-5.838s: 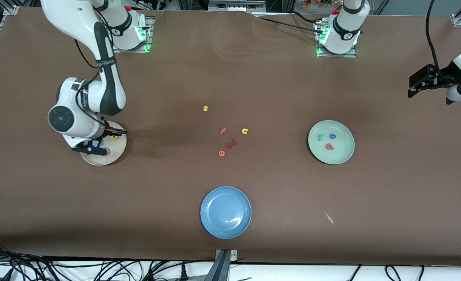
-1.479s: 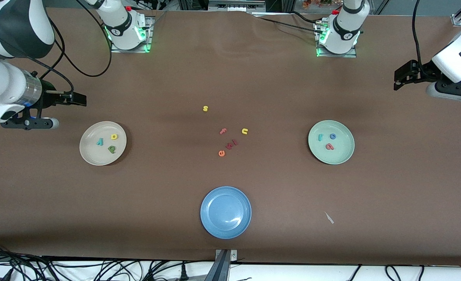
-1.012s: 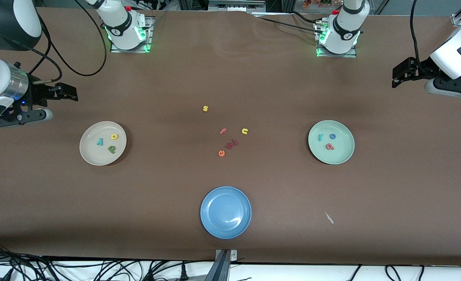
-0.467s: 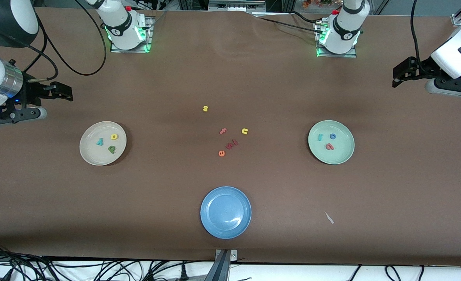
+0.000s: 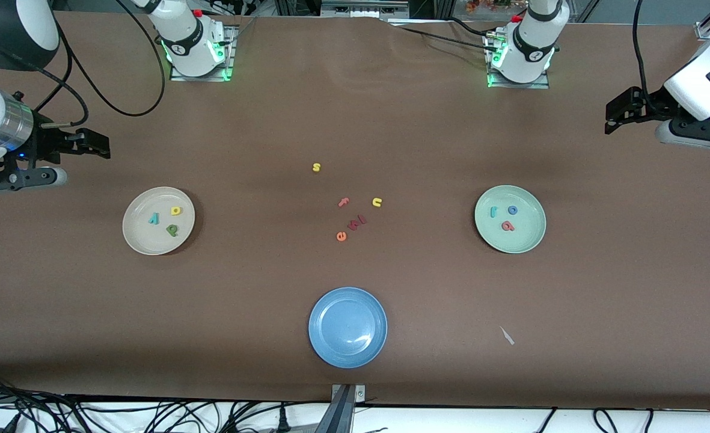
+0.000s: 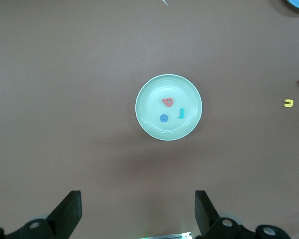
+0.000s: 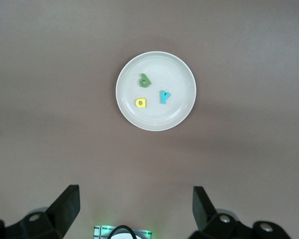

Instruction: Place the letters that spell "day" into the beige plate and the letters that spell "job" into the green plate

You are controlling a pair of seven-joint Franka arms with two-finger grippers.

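The beige plate (image 5: pixel 144 237) holds the teal "y" (image 5: pixel 153 219), yellow "a" (image 5: pixel 176 210) and olive-green "d" (image 5: pixel 172 230); the right wrist view shows the plate (image 7: pixel 174 79) with the "d" (image 7: pixel 145 79), "a" (image 7: pixel 141 103) and "y" (image 7: pixel 164 96). In the green plate (image 5: pixel 526 237) lie the teal "j" (image 5: pixel 493 211), blue "o" (image 5: pixel 513 210) and pinkish-red "b" (image 5: pixel 508 226), and the left wrist view shows this plate (image 6: pixel 152 94) too. My right gripper (image 5: pixel 99 144) hangs open and empty high over the right arm's end of the table. My left gripper (image 5: pixel 616 117) hangs open and empty over the left arm's end.
Loose letters lie mid-table: a yellow "s" (image 5: pixel 316 167), salmon "f" (image 5: pixel 343 202), yellow "u" (image 5: pixel 377 202), dark red pieces (image 5: pixel 358 222) and an orange "e" (image 5: pixel 341 236). An empty blue plate (image 5: pixel 347 328) sits nearer the front camera. A white scrap (image 5: pixel 507 335) lies nearby.
My right gripper, earlier low over the beige plate, has risen and drawn back toward the right arm's end, drifting slightly farther in the last second. The left arm has barely moved.
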